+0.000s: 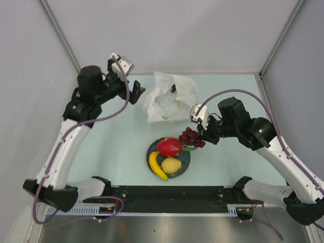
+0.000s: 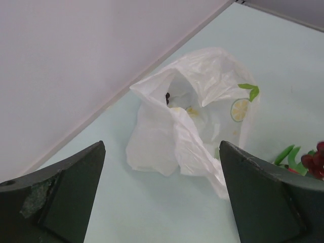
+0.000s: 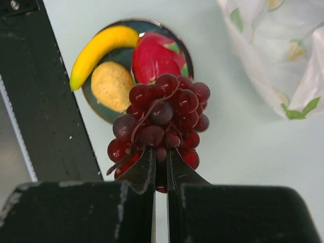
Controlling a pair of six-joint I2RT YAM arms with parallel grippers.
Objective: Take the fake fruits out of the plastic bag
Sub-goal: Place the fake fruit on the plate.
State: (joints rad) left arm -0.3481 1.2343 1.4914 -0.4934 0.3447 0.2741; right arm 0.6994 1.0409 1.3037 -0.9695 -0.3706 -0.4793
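Note:
The plastic bag (image 1: 169,97) lies crumpled at the back of the table; it also shows in the left wrist view (image 2: 192,116) and the right wrist view (image 3: 278,55). My right gripper (image 3: 161,159) is shut on the grape bunch (image 3: 162,116), held above the table just right of the plate (image 1: 181,164). The dragon fruit (image 1: 169,147), banana (image 1: 157,166) and round yellow fruit (image 1: 171,165) lie on the plate. My left gripper (image 1: 135,93) is open and empty, just left of the bag. A small dark thing (image 2: 167,96) shows inside the bag's mouth.
The dark blue-green plate stands in the middle front. A black rail (image 1: 167,195) runs along the near edge. Grey walls close the back and sides.

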